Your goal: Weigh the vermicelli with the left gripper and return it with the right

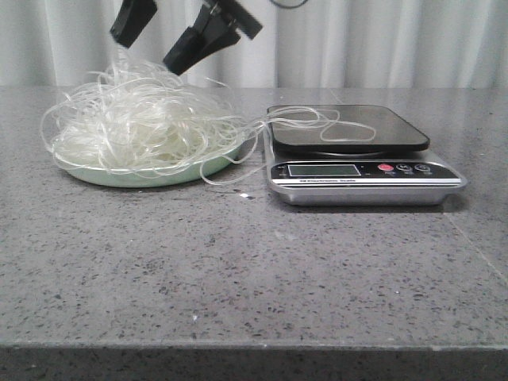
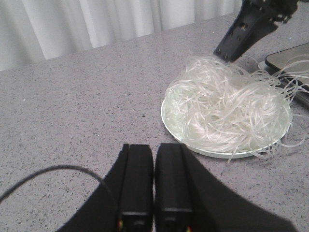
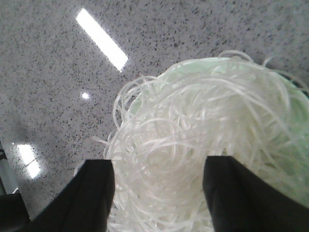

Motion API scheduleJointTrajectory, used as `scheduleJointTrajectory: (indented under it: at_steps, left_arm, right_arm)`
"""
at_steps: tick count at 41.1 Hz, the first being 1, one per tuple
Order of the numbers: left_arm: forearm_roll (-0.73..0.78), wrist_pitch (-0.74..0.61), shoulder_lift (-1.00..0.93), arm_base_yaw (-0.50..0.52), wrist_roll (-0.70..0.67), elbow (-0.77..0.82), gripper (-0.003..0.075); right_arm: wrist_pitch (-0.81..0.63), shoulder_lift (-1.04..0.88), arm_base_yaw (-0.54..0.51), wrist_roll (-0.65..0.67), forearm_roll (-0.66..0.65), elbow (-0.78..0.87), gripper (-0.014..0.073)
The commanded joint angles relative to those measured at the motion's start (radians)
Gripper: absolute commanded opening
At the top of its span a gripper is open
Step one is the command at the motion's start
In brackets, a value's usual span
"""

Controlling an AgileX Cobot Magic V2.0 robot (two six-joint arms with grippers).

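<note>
On my right wrist feed the right gripper (image 3: 158, 193) has its fingers (image 3: 91, 193) spread wide, with nothing clamped between them; the vermicelli (image 3: 203, 145) fills the gap below. From the front view that same gripper (image 1: 155, 55) hangs just above the top of the pile, tips pointing down, and I think one or two strands reach up toward the left tip, though the feed is too soft there for me to say they touch.

My left gripper (image 2: 154, 179) sits with its two fingers pressed together, holding nothing, over bare table (image 2: 72, 106) and well apart from the noodles. A thin black cable (image 2: 48, 174) loops beside it.

The vermicelli (image 1: 143, 123) is heaped as one loose tangle on a pale green plate (image 1: 151, 176), spilling over the rim on all sides. One long loop trails off to the right and lies across the dark platform of the kitchen scale (image 1: 357, 151), which stands just beside the plate. The scale's display (image 1: 321, 169) looks blank to me, with a red button (image 1: 386, 167) next to it. A small scrap (image 1: 246, 194) lies on the grey speckled table in front of the plate. Pale curtains (image 1: 381, 40) hang behind the table.
</note>
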Motion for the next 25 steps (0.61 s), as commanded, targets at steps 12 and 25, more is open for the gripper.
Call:
scheduleJointTrajectory:
  at_steps: [12,25]
  left_arm:
    - [0.002,-0.078,0.005,0.001,-0.011,-0.027,0.0136]
    - [0.002,-0.078,0.005,0.001,-0.011,-0.027,0.0136]
  right_arm:
    - [0.097,-0.17,-0.123,-0.002,0.045,-0.037,0.0234]
    - [0.063,-0.199,-0.205,-0.002,0.01,-0.037,0.0152]
